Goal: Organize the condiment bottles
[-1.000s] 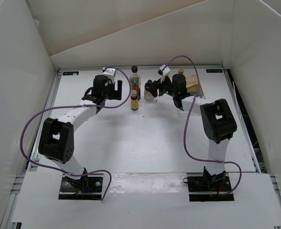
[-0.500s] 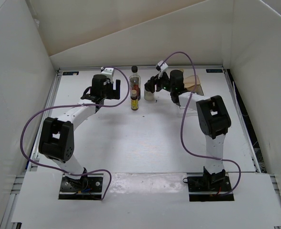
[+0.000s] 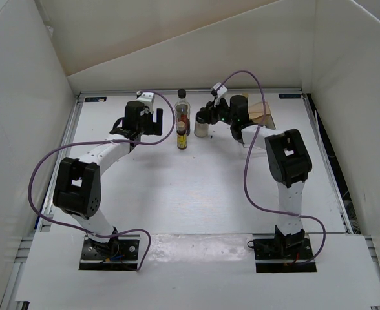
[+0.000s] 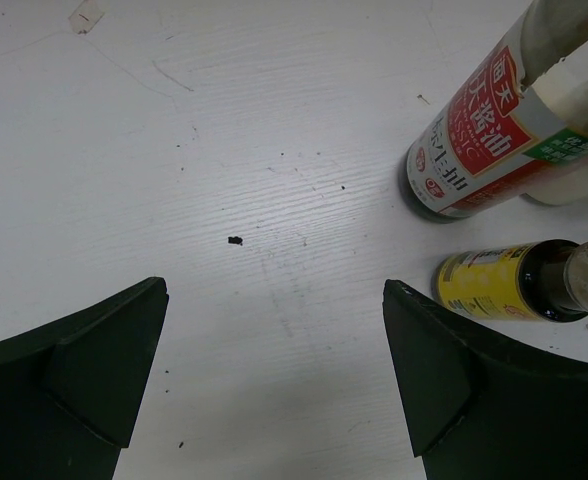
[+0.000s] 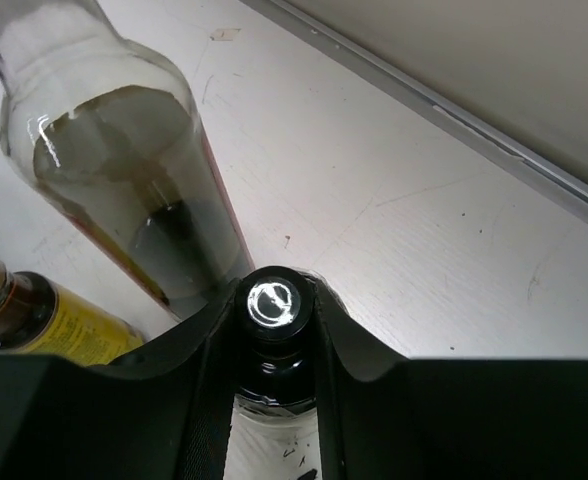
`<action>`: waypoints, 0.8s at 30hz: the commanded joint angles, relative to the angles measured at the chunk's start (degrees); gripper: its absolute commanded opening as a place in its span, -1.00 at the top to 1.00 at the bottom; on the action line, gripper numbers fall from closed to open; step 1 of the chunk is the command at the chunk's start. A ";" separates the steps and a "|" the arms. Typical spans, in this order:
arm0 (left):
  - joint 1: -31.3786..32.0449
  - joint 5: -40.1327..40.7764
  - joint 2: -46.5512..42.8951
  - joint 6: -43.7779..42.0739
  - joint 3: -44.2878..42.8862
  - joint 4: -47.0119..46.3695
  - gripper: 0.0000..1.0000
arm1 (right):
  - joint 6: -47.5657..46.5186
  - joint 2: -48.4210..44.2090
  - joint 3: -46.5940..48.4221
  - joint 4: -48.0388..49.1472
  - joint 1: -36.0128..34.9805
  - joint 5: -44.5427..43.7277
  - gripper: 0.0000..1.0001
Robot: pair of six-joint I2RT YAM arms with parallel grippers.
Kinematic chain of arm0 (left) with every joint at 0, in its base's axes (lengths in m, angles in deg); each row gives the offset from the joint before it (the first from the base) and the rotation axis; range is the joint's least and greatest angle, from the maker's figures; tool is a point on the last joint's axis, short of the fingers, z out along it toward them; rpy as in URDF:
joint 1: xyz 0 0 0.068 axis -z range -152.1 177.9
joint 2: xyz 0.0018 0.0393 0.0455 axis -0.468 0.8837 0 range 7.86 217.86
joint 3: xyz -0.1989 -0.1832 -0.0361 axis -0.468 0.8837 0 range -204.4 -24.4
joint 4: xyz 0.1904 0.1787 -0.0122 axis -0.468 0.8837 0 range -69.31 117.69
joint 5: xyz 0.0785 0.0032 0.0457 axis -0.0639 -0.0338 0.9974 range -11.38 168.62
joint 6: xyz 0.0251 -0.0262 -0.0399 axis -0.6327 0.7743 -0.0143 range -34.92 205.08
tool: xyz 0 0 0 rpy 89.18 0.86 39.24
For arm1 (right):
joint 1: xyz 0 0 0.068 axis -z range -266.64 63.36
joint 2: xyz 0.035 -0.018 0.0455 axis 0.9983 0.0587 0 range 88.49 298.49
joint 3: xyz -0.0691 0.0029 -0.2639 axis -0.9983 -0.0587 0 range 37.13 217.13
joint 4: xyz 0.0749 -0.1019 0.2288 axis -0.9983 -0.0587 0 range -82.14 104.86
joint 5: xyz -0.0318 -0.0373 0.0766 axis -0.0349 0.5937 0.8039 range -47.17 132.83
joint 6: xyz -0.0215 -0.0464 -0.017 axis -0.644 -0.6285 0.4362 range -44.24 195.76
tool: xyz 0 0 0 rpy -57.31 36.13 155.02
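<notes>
Where white walls box the scuffed table, left jaws gape; right jaws clamp the squat bottle.

Robotics lab test cell: a white bench walled by plain white panels, two cabled robot arms bolted along the bench's near edge.

tall bottle, red label, white Chinese characters

Black-capped bottle, yellow-labelled bottle
</notes>
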 commanded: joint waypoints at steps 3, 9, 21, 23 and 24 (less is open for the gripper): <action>-0.27 -1.39 -0.21 0.53 -1.96 0.24 -0.99 | -0.94 -6.28 -4.00 0.02 0.53 0.12 1.00; -0.01 -1.30 -0.91 0.53 -1.17 0.24 -0.99 | -2.26 -14.72 -8.92 -0.42 1.23 -0.05 1.00; 1.31 -1.13 -1.35 0.79 -0.46 -0.46 -0.99 | -8.32 -31.50 -16.48 -4.63 3.43 -2.77 1.00; 1.48 -1.22 -1.35 0.79 -0.46 -0.38 -0.99 | -9.99 -32.74 -17.54 -5.51 4.31 -3.56 1.00; 1.57 -1.22 -1.35 0.88 -0.46 -0.46 -0.99 | -10.52 -34.49 -17.72 -5.60 5.18 -3.83 1.00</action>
